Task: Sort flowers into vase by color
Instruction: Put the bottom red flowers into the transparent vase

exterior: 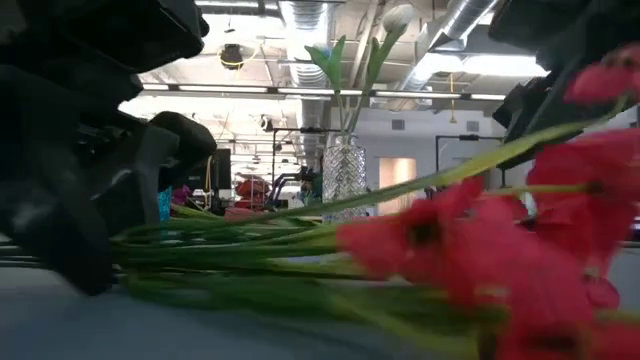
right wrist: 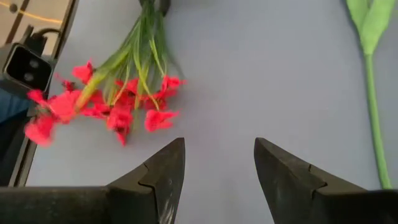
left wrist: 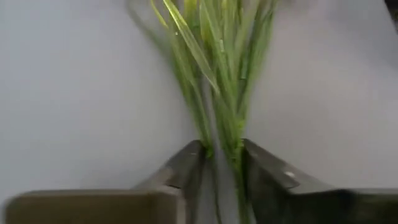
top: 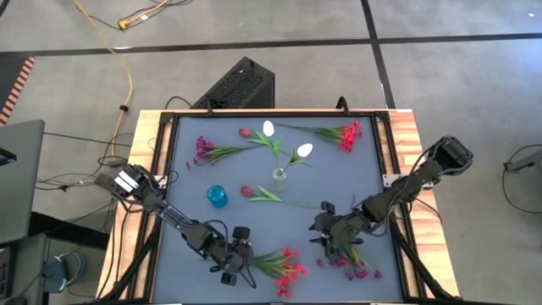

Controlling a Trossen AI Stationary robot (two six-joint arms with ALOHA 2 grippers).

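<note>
The red spray (top: 284, 264) lies low on the bench (top: 195, 182) by the near edge, its green stems pinched between the left pincer (top: 240, 263) fingers (left wrist: 186, 171). The right pincer (top: 334, 240) gapes unladen over bare bench beside a second red-pink spray (top: 354, 264). One glass vase (top: 279, 177) mid-bench holds two white buds (top: 304, 150). One blue vase (top: 218, 196) stands apart.

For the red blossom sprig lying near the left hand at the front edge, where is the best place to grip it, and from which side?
Grip the red blossom sprig on its bunched green stems, not the blossoms. It lies flat with the stems pointing toward the left hand and the red clusters fanning away, so come in along the table from the stem end. The left hand's fingers already straddle the stems there. The right hand hangs open over the table.
</note>
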